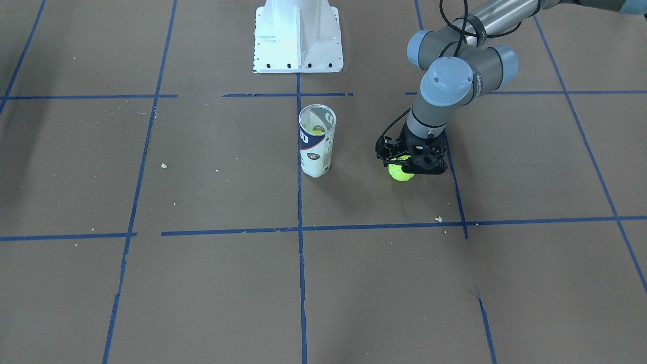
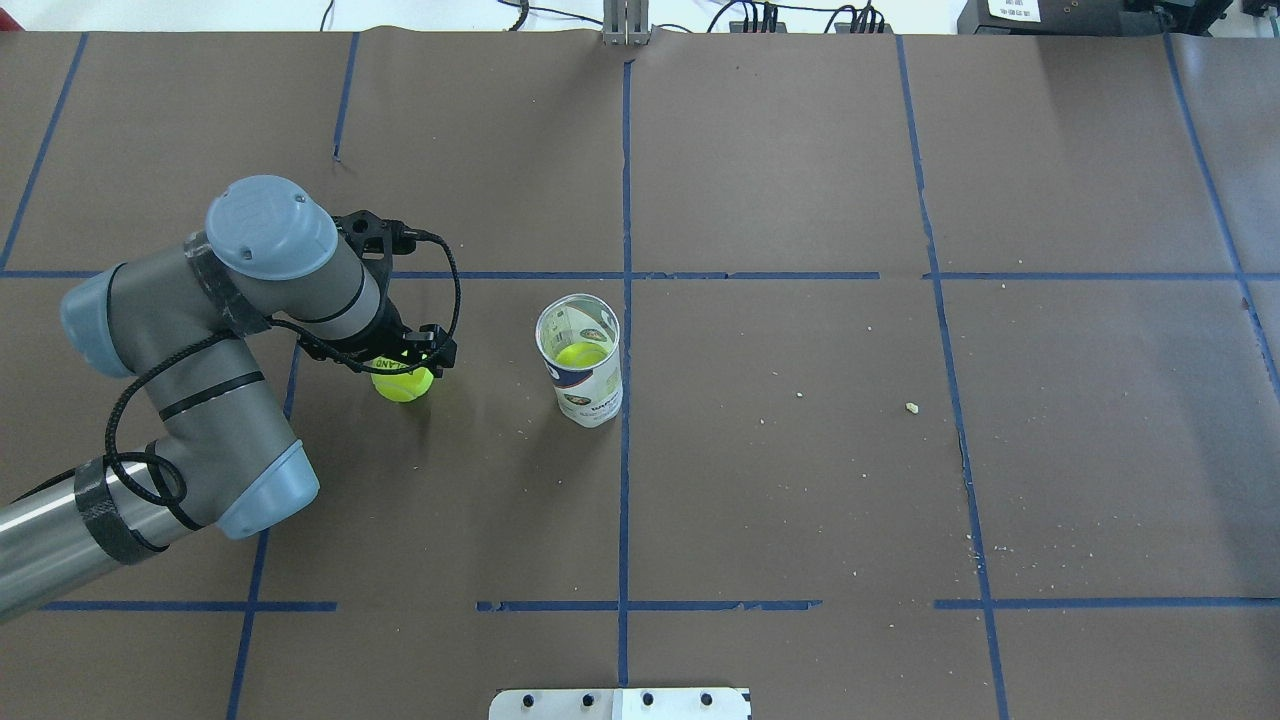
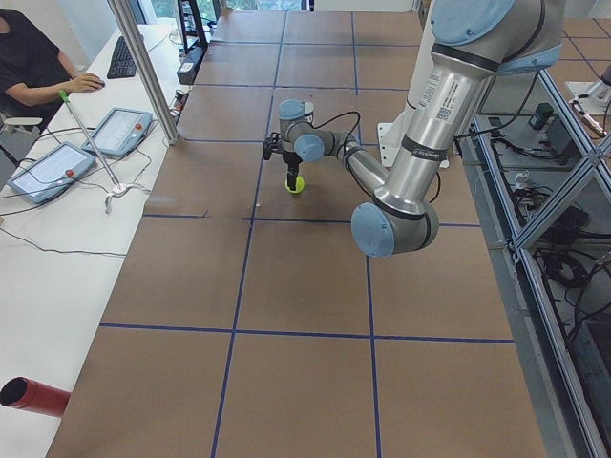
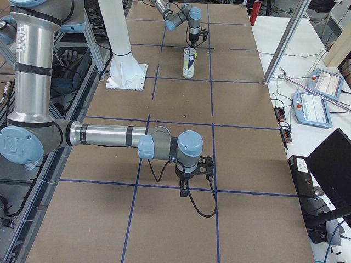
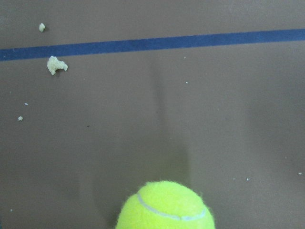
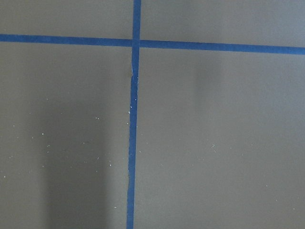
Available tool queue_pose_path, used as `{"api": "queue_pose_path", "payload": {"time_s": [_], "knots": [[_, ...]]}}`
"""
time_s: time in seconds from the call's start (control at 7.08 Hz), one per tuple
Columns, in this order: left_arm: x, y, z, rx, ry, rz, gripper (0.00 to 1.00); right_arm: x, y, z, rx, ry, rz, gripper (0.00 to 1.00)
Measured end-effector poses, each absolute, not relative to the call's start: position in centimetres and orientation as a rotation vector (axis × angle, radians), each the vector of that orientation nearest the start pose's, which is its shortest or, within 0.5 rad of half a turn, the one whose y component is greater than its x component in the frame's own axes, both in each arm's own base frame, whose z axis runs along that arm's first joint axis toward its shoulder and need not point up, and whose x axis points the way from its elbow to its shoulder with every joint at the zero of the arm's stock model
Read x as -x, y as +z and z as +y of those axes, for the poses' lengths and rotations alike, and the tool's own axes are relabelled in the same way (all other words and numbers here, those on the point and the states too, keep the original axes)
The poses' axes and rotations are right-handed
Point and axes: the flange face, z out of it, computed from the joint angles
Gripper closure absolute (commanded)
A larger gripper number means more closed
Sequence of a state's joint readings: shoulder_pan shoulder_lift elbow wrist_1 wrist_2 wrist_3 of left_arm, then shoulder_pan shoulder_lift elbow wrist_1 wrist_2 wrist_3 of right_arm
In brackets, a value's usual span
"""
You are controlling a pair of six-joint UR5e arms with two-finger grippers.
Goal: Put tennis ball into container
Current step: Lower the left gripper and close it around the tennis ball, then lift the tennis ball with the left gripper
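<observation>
A bright yellow-green tennis ball sits just under my left gripper, which is open low over the brown table; from above the ball peeks out below the black fingers. The left wrist view shows the ball's top at the bottom edge. The container, a clear tube with a white and navy label, stands upright a short way to the side of the gripper, with another yellow ball inside. My right gripper hangs over the table far from both; I cannot tell whether it is open or shut.
The white robot base stands behind the tube. Blue tape lines cross the table, and small crumbs lie scattered. A side table with tablets, a seated person and a red cylinder flank one end.
</observation>
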State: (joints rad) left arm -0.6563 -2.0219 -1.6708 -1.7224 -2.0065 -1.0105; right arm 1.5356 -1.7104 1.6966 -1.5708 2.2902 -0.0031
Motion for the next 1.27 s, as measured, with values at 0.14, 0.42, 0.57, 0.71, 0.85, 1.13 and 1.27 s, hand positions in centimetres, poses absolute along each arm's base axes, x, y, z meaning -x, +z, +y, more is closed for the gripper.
{"api": "queue_pose_path", "payload": {"time_s": [0.14, 0.42, 0.57, 0.71, 0.85, 1.13, 1.27], "knots": [[-46.4, 34.7, -47.2, -0.052, 0.063, 0.805, 0.00, -5.2, 66.5, -43.4, 0.025, -0.032, -0.719, 0.00], [-46.6, 34.9, -47.2, -0.053, 0.065, 0.806, 0.08, -5.2, 66.5, -43.4, 0.025, -0.032, -0.719, 0.00], [-46.6, 35.0, -47.2, -0.052, 0.065, 0.806, 0.38, -5.2, 66.5, -43.4, 0.025, -0.032, -0.719, 0.00], [-46.7, 35.0, -47.2, -0.053, 0.065, 0.807, 0.69, -5.2, 66.5, -43.4, 0.025, -0.032, -0.719, 0.00], [-46.6, 34.8, -47.2, -0.055, 0.066, 0.810, 0.95, -5.2, 66.5, -43.4, 0.025, -0.032, -0.719, 0.00], [-44.9, 32.4, -47.3, -0.088, 0.061, 0.842, 1.00, -5.2, 66.5, -43.4, 0.025, -0.032, -0.719, 0.00], [-42.5, 30.2, -47.6, -0.108, 0.041, 0.850, 1.00, -5.2, 66.5, -43.4, 0.025, -0.032, -0.719, 0.00]]}}
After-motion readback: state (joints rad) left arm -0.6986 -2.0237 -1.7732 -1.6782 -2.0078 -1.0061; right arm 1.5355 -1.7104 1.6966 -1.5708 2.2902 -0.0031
